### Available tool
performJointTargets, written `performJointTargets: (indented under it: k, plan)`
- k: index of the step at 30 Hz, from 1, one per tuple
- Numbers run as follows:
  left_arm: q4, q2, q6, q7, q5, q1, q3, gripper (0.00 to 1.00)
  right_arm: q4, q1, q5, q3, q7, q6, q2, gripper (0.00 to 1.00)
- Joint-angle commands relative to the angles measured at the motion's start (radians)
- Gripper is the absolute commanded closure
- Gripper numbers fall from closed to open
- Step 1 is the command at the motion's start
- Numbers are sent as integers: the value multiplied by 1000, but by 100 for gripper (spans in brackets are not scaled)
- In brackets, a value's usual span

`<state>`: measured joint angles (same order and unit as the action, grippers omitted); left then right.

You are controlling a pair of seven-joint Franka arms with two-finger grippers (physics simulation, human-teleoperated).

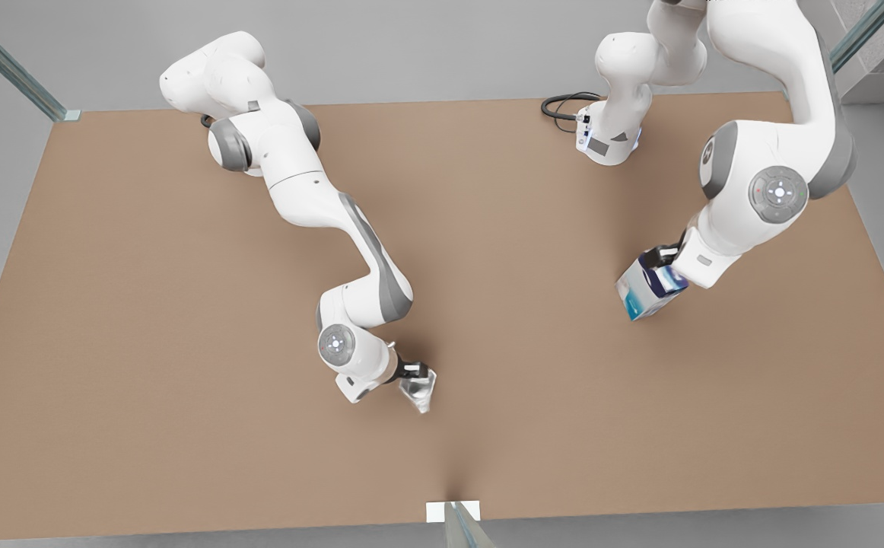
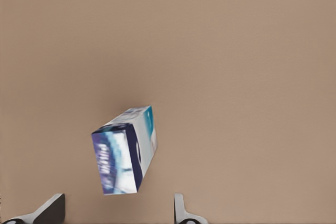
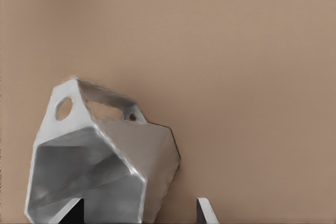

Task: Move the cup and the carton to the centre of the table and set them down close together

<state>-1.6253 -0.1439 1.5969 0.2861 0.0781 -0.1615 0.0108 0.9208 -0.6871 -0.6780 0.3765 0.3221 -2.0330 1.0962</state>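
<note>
The carton (image 1: pixel 647 289) has a dark blue top and teal print and sits tilted over the table (image 1: pixel 183 304) at the front view's right. My left gripper (image 1: pixel 666 259) is right behind it. In the left wrist view the carton (image 2: pixel 126 150) lies just beyond my left gripper (image 2: pixel 116 211), whose fingers (image 2: pixel 52 209) stand wide apart and clear of it. The silvery faceted cup (image 1: pixel 419 392) is tipped at the centre front. My right gripper (image 1: pixel 414 374) is open there. In the right wrist view, the right gripper (image 3: pixel 139 211) has one finger inside the cup (image 3: pixel 100 156) and one outside its wall.
Two white arm bases stand at the table's back edge, one at the front view's left (image 1: pixel 236 144) and one at its right (image 1: pixel 609 137) with a black cable. A small white tab (image 1: pixel 453 511) sits at the front edge. Bare brown tabletop lies between cup and carton.
</note>
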Motion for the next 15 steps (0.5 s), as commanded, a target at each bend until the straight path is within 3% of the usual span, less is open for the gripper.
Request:
performJointTargets:
  k: [1, 3, 5, 7, 9, 10, 11, 12, 15]
  plan:
    - [-2, -2, 11, -5, 26, 8, 0, 0, 1, 0, 1, -1, 0, 1, -2, 0]
    - [-126, 33, 67, -15, 46, 82, -2, 0, 18, 1, 14, -2, 2, 19, -101, 0]
    - [-228, 76, 115, 34, 8, 123, 0, 0, 75, 15, 81, -1, 2, 232, -260, 0]
    - [-249, 93, 104, 93, -20, 117, 0, 0, 69, 100, 277, 7, -152, 520, -438, 0]
    - [-248, 89, 104, 110, -54, 108, 8, 0, 79, 156, 658, 12, -477, 579, -593, 0]
    - [-248, 86, 109, 110, -54, 100, 12, 0, 124, 218, 666, 3, -496, 614, -666, 0]
    - [-248, 81, 112, 100, -54, 100, 12, 0, 344, 383, 782, -217, -430, 512, -815, 0]
    - [-248, 79, 112, 77, -53, 100, 14, 0, 435, 544, 844, -390, -384, 485, -900, 0]
    - [-249, 75, 109, 77, -54, 102, 12, 0, 492, 561, 842, -393, -362, 467, -914, 0]
